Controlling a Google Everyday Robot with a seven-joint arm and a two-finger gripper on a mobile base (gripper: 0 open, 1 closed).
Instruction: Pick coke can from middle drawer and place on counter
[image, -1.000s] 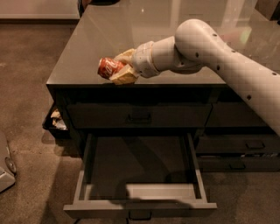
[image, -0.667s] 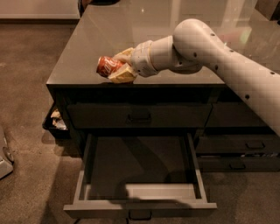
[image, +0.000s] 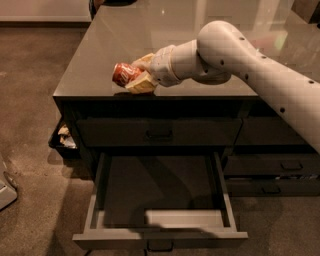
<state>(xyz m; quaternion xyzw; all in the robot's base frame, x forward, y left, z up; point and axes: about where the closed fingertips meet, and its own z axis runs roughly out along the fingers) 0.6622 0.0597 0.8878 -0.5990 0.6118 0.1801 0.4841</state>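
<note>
Gripper (image: 138, 75) clamped on coke can (image: 124, 74). The can lies sideways, low over the counter (image: 100, 45) near its front edge, probably positioned for set-down; contact with the surface cannot be told. Middle drawer (image: 161, 235) stands open below, no can inside. White lettering on the can is not legible.

Matt fingers (image: 142, 84), shiny can (image: 124, 74) over glossy counter (image: 120, 35)

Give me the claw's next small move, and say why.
Probably ease the claw down a touch: it grips the small red cylindrical coke can on its side, over the glossy grey-brown counter slab near its front edge, seemingly not yet resting there.
</note>
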